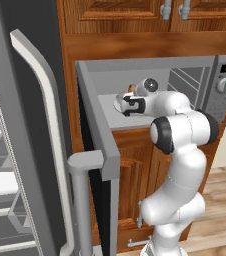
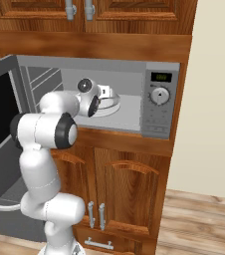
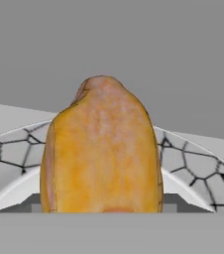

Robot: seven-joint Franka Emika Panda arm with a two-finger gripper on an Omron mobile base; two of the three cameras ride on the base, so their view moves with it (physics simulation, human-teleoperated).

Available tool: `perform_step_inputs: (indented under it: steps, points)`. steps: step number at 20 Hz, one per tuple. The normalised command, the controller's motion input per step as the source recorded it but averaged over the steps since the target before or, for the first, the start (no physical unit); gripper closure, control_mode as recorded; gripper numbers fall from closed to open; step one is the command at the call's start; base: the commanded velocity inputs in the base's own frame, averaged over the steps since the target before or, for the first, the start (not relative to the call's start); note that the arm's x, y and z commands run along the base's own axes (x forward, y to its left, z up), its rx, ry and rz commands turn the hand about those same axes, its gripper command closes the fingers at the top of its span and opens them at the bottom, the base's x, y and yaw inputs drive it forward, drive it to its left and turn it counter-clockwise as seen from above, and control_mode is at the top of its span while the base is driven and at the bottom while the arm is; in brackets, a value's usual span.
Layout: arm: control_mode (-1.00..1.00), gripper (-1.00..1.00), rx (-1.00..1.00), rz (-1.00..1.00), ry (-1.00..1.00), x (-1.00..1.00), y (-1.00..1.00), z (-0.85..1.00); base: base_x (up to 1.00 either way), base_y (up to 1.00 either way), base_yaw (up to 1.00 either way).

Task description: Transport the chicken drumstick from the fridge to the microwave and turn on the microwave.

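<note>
The chicken drumstick, golden-orange and lumpy, stands close in front of the hand camera, and a sliver of it peeks over the hand. My gripper reaches into the open microwave and looks shut on the drumstick, with grey finger tips at either side of its base. The round white turntable plate lies just under the meat. The microwave's dark-glass door stands swung open to the left. The grey fridge, with its curved handle, stands at the left with white shelves showing.
The microwave's knob and display sit on the right panel. Wooden cabinets run above and below it. The open microwave door's bar handle juts out between fridge and arm. A beige wall borders the right.
</note>
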Motion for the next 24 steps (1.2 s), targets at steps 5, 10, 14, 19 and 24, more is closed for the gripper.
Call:
perform_step_inputs:
  steps: [5, 10, 14, 19, 24]
  points:
    - [-1.0, 1.0, 0.0, 0.0, 0.0, 0.18, 0.0, -0.16, 0.0, 0.0, 0.0]
    - [-1.0, 1.0, 0.0, 0.0, 0.0, 0.1, 0.0, -0.14, 0.0, 0.0, 0.0]
    - [-1.0, -1.0, 0.0, 0.0, 0.0, 0.0, 0.0, -0.16, 0.0, 0.0, 0.0]
    - [-1.0, -1.0, 0.0, 0.0, 0.0, 0.0, 0.0, -0.07, 0.0, 0.0, 0.0]
    - [-1.0, -1.0, 0.0, 0.0, 0.0, -0.06, 0.0, 0.0, 0.0, 0.0, 0.0]
